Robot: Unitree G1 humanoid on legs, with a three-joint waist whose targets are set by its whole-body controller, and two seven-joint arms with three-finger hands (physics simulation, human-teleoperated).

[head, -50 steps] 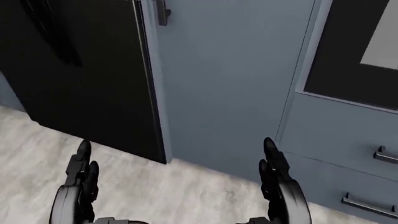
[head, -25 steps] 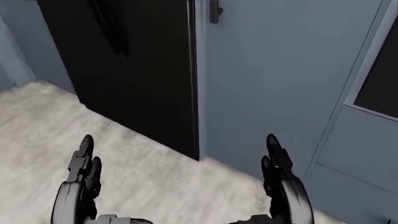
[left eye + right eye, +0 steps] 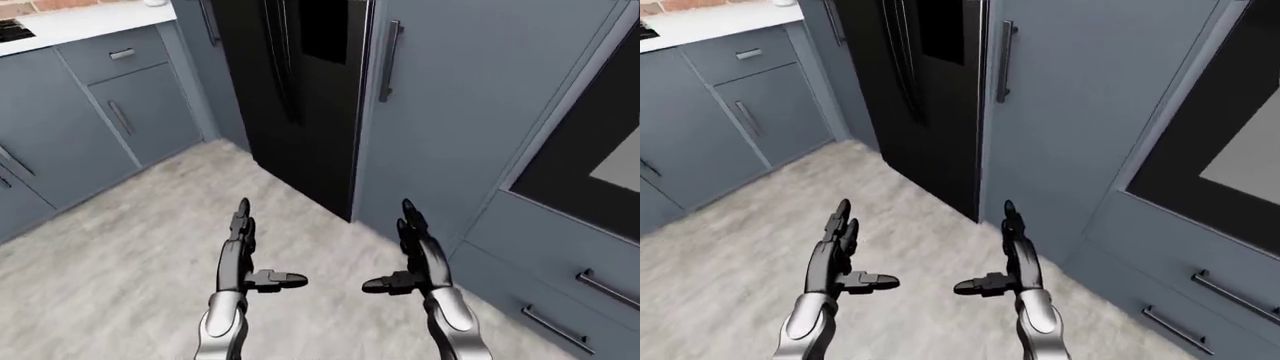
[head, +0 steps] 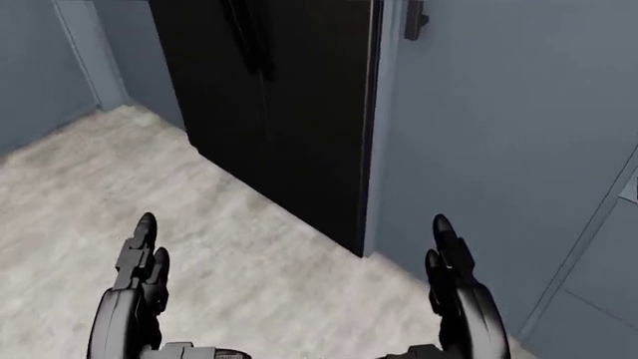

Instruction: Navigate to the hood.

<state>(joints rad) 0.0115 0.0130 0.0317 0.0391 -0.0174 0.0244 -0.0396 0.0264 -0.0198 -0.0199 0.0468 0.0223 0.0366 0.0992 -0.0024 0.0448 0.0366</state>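
Note:
No hood shows in any view. My left hand point(image 3: 240, 255) and my right hand point(image 3: 415, 251) are held out low over the pale floor point(image 3: 120, 262), fingers straight and spread, thumbs turned inward, both open and holding nothing. Above them stands a tall black fridge point(image 3: 300, 97) with a blue-grey tall cabinet door point(image 3: 460, 97) to its right.
Blue-grey base cabinets point(image 3: 90, 112) with a white counter point(image 3: 70, 22) run along the left of the left-eye view; a dark stove corner point(image 3: 12, 30) shows at top left. A black wall oven point(image 3: 600, 157) and drawers point(image 3: 570, 292) sit at right.
The whole picture has shifted rightward: the camera has turned left. The fridge now sits nearer the middle and the oven and drawers have slid out of the head view. Both hands hold the same pose.

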